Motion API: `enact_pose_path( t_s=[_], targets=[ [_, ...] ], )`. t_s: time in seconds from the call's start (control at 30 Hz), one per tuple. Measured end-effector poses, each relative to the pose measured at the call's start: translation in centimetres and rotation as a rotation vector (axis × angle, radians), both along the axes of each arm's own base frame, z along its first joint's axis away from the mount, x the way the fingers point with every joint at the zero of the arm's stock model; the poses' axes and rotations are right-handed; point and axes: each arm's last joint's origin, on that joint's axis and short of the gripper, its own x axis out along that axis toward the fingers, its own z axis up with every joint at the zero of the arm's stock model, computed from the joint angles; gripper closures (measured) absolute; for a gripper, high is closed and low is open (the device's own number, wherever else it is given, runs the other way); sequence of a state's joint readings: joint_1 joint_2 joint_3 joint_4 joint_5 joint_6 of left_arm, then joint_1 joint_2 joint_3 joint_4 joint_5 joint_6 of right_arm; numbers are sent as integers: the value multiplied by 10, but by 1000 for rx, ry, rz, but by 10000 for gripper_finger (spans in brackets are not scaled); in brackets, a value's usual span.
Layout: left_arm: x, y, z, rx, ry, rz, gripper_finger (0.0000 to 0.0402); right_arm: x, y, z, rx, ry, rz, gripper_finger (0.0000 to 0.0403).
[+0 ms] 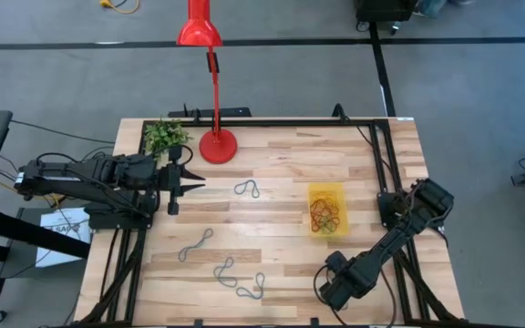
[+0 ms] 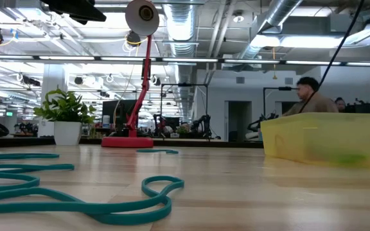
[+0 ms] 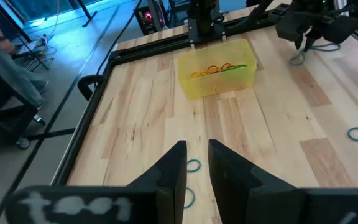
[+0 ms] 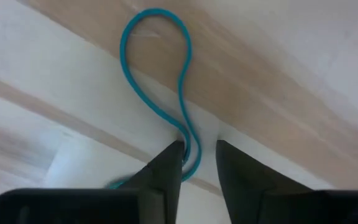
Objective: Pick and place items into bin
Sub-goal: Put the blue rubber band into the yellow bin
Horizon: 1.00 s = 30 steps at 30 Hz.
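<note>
The yellow translucent bin (image 1: pixel 326 208) sits right of the table's centre and holds several red, orange, yellow and green loops (image 3: pixel 215 68). Several teal loops lie flat on the wood: one mid-table (image 1: pixel 247 189) and three toward the near edge (image 1: pixel 196 244) (image 1: pixel 224 270) (image 1: pixel 252 290). My right gripper (image 1: pixel 328 290) is low over the near edge, pointing down and open. Its fingers stand on either side of another teal loop (image 4: pixel 157 68). My left gripper (image 1: pixel 199 184) waits at the left side, level, with a narrow gap between its fingers (image 3: pixel 197 149). My right gripper (image 4: pixel 199 146) comes from above, pointing down at the table. Its two fingers straddle the narrow neck of the teal loop (image 4: pixel 187 134), which lies flat on the wood. The band runs close along one fingertip (image 4: pixel 173 155); I cannot tell whether it touches.
A red lamp stands with its round base (image 1: pixel 218 146) at the far edge, next to a small potted plant (image 1: pixel 165 137). A black frame rail (image 1: pixel 376 146) runs along the table's sides. There is bare wood between the bin and the near loops. A person (image 2: pixel 310 96) sits in the room beyond.
</note>
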State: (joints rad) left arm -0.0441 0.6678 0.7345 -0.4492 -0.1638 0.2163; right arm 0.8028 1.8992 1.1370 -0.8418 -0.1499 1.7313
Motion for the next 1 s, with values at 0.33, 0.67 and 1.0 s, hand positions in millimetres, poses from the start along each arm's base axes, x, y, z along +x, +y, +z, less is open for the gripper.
enact_pose_path(
  t_s=[0.33,0.67,1.0],
  targets=[
    [0,0,0,-3,-1,1,344,6,1,-2,-50,-65,-128,392],
    [0,0,0,-3,0,1,344,46,-10,76,-220,-293,-59,400],
    [0,0,0,-3,0,1,344,50,-76,99,-629,-63,55,402]
  ],
)
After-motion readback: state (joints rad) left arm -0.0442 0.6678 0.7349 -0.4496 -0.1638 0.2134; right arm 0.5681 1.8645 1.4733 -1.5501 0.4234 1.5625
